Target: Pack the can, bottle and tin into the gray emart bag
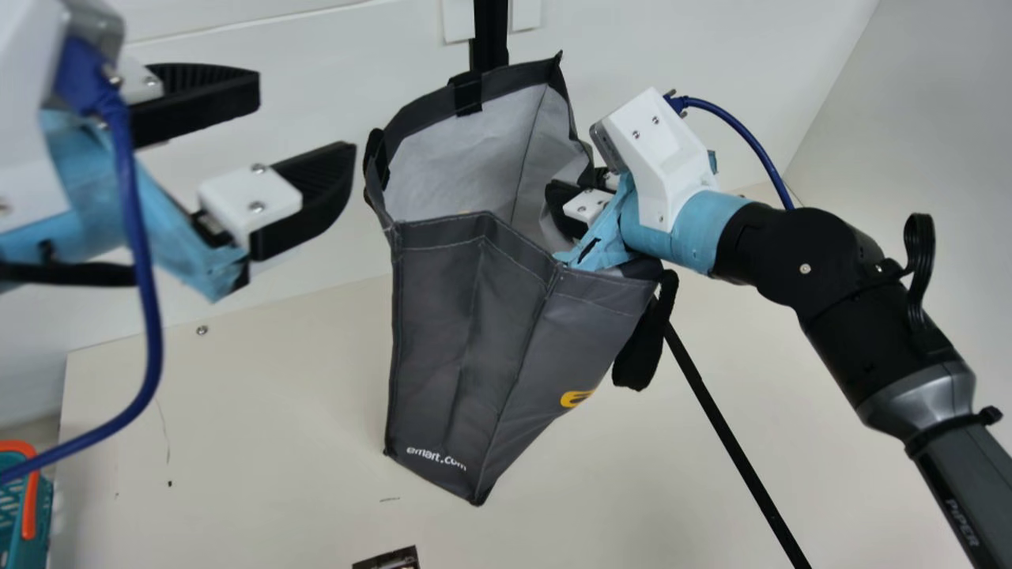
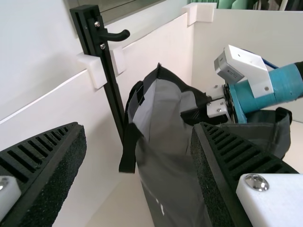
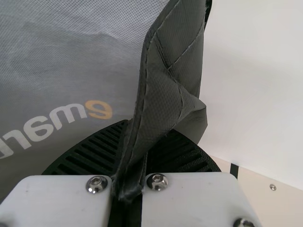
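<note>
In the main view, the gray bag (image 1: pixel 466 340) is at the centre with its mouth turned up toward 12 o'clock, showing the pale lining, while its body narrows down toward 6 o'clock. The front carries white lettering and a yellow mark. Whether its bottom touches the counter (image 1: pixel 261 427) can't be told.

The right gripper (image 1: pixel 563 204) sits at the 4 o'clock side of the bag's mouth. Its jaws are clenched on the bag's rim; the right wrist view shows the folded gray edge pinched between them.

The left gripper (image 1: pixel 304 118) is at 10 o'clock from the middle of the bag, near the mouth but apart from it. Its jaws are released and spread wide, and the left wrist view shows the bag beyond the gap.

A black strap handle (image 1: pixel 644 352) hangs at the bag's 4 o'clock side, and a black strip (image 1: pixel 735 450) runs from near it toward 5 o'clock. At 12 o'clock, a black upright post (image 1: pixel 490 35) rises behind the bag; in the left wrist view it has a hook (image 2: pixel 116 36). A teal basket (image 1: pixel 12 514) with an orange handle (image 1: pixel 30 506) lies far off at 8 o'clock. A small dark item (image 1: pixel 387 559) pokes in at 7 o'clock.
</note>
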Controlling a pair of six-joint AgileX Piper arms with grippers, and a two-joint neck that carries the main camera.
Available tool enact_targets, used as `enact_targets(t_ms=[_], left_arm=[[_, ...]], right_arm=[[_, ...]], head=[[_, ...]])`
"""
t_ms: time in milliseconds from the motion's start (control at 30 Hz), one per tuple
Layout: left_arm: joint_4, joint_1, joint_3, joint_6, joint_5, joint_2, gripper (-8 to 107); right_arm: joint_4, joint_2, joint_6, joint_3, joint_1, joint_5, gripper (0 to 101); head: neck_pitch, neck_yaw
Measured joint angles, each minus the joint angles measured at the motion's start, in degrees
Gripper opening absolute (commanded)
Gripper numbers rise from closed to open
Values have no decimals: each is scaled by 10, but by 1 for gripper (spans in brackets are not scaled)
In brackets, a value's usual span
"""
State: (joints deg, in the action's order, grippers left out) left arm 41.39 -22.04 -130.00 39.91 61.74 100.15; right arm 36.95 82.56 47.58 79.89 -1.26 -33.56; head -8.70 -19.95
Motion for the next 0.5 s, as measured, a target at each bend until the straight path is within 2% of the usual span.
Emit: enact_targets(t_ms=[267,500], left_arm=[[-10,19,158,30,-31,-115,90],[-49,35,271,21,-48,-199,90]], right_arm=[[0,0,0,0,0,0,0],[0,0,0,0,0,0,0]], head=[[0,0],[0,0]])
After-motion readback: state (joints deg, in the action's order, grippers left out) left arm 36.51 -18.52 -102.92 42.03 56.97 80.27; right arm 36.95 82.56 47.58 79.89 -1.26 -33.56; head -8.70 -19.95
